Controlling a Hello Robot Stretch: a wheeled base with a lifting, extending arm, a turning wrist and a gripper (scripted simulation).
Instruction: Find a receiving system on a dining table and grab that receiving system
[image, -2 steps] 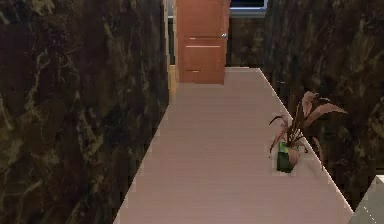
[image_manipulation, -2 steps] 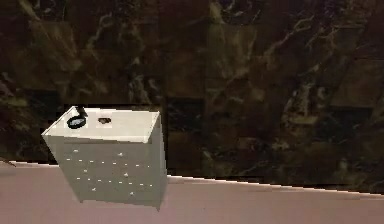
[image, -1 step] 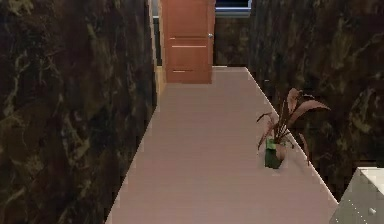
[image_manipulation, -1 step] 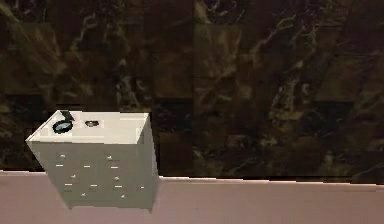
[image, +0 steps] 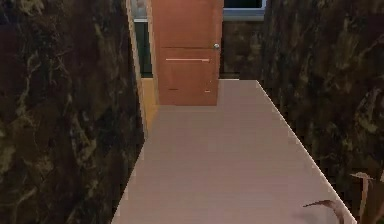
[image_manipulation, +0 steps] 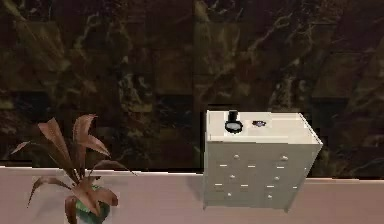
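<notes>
On top of the white dresser, near its left edge, sits a small dark round thing. Can't tell where the receiving system is, or the pincer's state. Guessing it's rigid and heavyish: grab its sides.

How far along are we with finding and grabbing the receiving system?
Done: nothing yet. In hand: the search. The forward view looks down a hallway floor between dark walls toward a brown door. The arm side view has a white dresser with small dark things on top, not a dining table, and a potted plant. Left: reach a dining table, find the receiving system, grab it.
</notes>
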